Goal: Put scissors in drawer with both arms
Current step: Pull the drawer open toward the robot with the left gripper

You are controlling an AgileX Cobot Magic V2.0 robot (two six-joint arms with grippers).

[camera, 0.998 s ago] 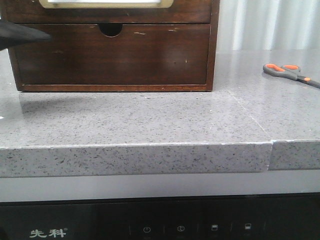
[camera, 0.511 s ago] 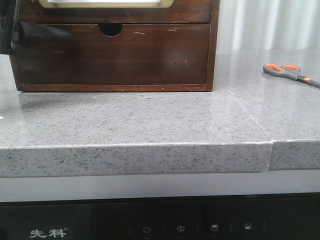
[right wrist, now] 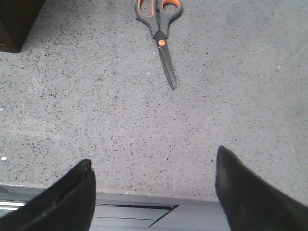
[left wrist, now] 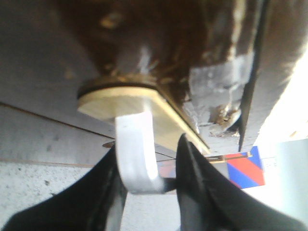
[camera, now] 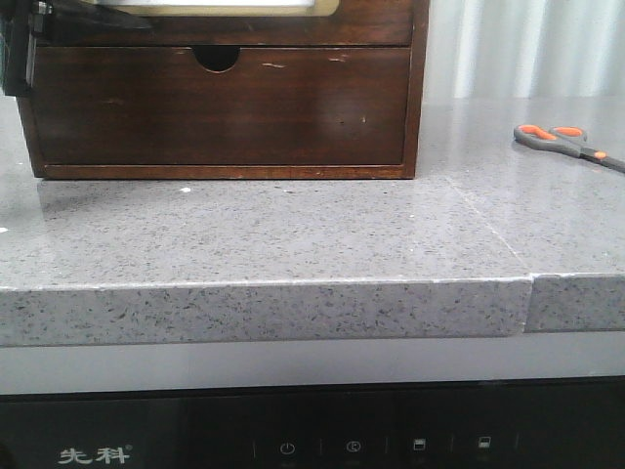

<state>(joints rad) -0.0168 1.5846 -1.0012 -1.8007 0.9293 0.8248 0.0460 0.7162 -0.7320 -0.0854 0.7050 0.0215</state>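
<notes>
The scissors [camera: 566, 142], grey with orange handle linings, lie flat on the grey counter at the far right, and also show in the right wrist view [right wrist: 160, 33]. The drawer [camera: 371, 24] is the top front of the dark wooden cabinet; only the lower rim of its pale, tan-rimmed panel [camera: 205, 8] shows. My left gripper [left wrist: 147, 149] is closed round the drawer's white curved handle [left wrist: 137, 154], one finger on each side. In the front view it is a dark shape at the cabinet's top left corner [camera: 18, 54]. My right gripper [right wrist: 154, 192] is open and empty above the counter's front edge, well short of the scissors.
Below the drawer is a plain dark front with a semicircular finger notch [camera: 216, 57]. The counter [camera: 293, 234] has a seam running towards its right front edge. A dark appliance panel [camera: 312, 440] sits under the counter. White curtains hang behind on the right.
My left gripper has risen from in front of the lower front's left end to the top drawer's level at the upper left corner. The scissors have not moved.
</notes>
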